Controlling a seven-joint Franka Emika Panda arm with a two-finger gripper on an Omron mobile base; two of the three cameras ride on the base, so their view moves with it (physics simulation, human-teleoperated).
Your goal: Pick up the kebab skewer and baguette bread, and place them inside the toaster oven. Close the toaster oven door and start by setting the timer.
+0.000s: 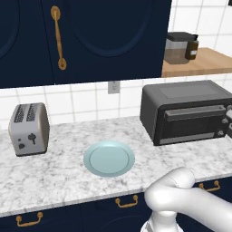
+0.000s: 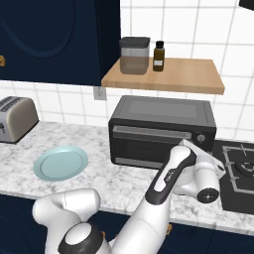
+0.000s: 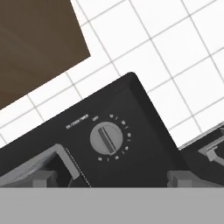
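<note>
The dark grey toaster oven [image 1: 186, 113] [image 2: 161, 126] stands at the back right of the marble counter. Its door [image 2: 149, 144] is shut, bar handle across the top. My gripper [image 2: 194, 149] hovers in front of the oven's right end, by the column of knobs. In the hand view the gripper [image 3: 114, 178] is open, one fingertip [image 3: 43, 178] low on the left and the other low on the right. A round timer knob [image 3: 106, 139] lies between and just beyond them, untouched. The kebab skewer and the baguette bread are out of view.
A pale blue plate [image 1: 108, 158] [image 2: 60, 162] lies bare mid-counter. A silver two-slot toaster [image 1: 29, 129] stands at the left. A wooden shelf [image 2: 163, 74] above the oven carries a jar and a bottle. A stove top [image 2: 240, 173] adjoins on the right.
</note>
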